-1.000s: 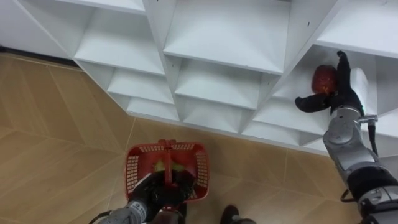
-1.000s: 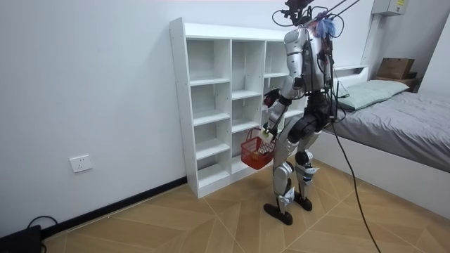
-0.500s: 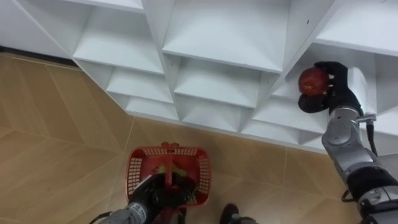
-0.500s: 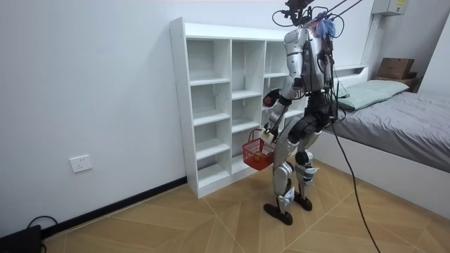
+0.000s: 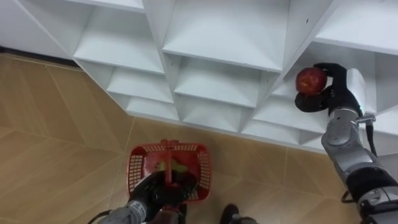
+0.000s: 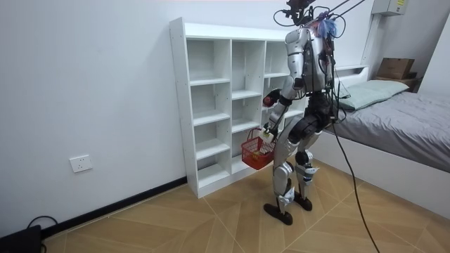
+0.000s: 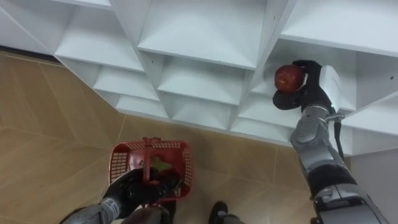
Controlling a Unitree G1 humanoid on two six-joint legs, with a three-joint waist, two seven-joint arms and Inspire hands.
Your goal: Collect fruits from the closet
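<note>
Standing at closet point(image 5: 217, 37), my R robot hand point(image 5: 336, 94) clamped on red apple point(image 5: 310, 79), L robot hand point(image 5: 158, 193) gripped basket point(image 5: 132, 170) by handle.

Right hand point(image 5: 336, 93) raised, curled; left hand point(image 5: 158, 193) low, clenched.

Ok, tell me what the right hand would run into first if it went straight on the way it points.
The right hand, curled round the red apple, points into an open compartment of the white shelf unit. Nothing else shows in there, so probably the compartment's back wall first, though depth is unclear.
</note>
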